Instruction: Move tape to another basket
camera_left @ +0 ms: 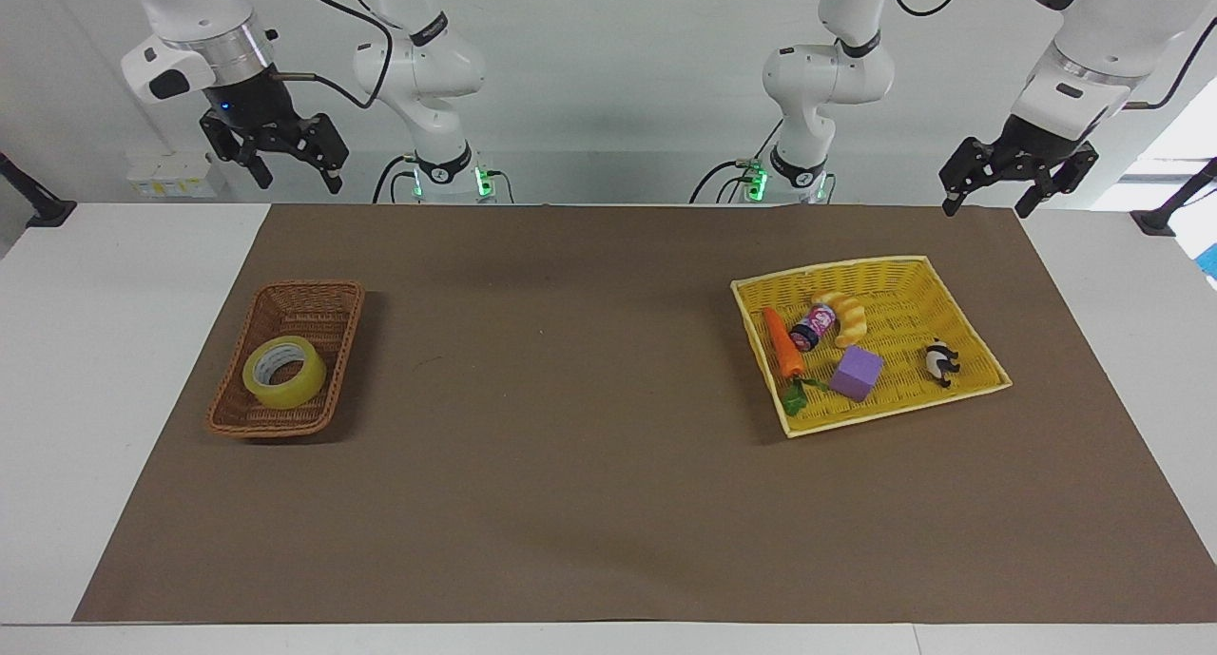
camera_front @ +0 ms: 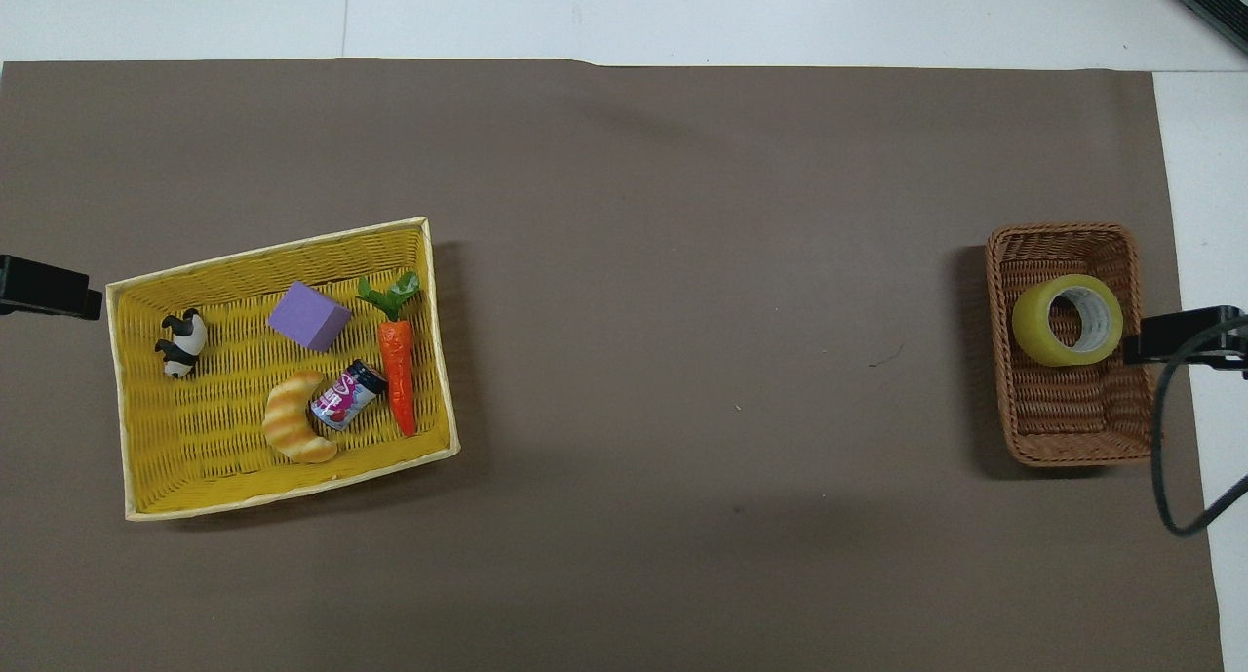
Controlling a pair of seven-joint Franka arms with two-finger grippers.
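Note:
The tape (camera_left: 283,372), a yellow translucent roll with a white core, lies flat in the small brown wicker basket (camera_left: 314,290) at the right arm's end of the mat. It also shows in the overhead view (camera_front: 1068,319), in the half of the basket (camera_front: 1072,438) farther from the robots. My right gripper (camera_left: 297,182) is open and empty. It is raised high over the mat's edge beside that basket, apart from the tape. My left gripper (camera_left: 987,206) is open and empty. It waits high over the mat's edge at the left arm's end.
A larger yellow woven basket (camera_left: 894,263) stands toward the left arm's end. It holds a carrot (camera_left: 782,343), a croissant toy (camera_left: 846,315), a small can (camera_left: 811,328), a purple block (camera_left: 857,373) and a panda figure (camera_left: 941,361). Brown mat lies between the baskets.

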